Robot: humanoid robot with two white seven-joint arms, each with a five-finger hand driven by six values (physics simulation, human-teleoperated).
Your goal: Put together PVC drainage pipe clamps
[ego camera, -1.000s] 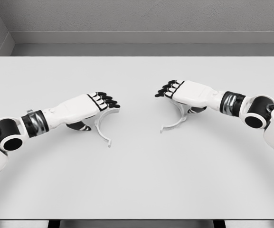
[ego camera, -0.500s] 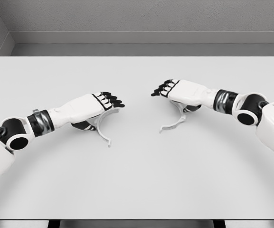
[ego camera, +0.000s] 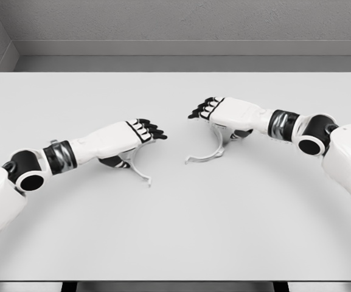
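Two white half-ring pipe clamp pieces are held just above the white table. My left hand comes in from the lower left, fingers and thumb shut on the left clamp half, whose arc curves down to the right. My right hand reaches in from the right, shut on the right clamp half, whose arc sweeps down to the left. The palms hide the upper part of each piece. A gap of bare table separates the two halves.
A grey wall runs behind the table's far edge. The table's front edge lies along the bottom of the view.
Both hands have moved inward toward each other with their clamp halves. The right clamp half has swung further left, and the left one has shifted slightly right.
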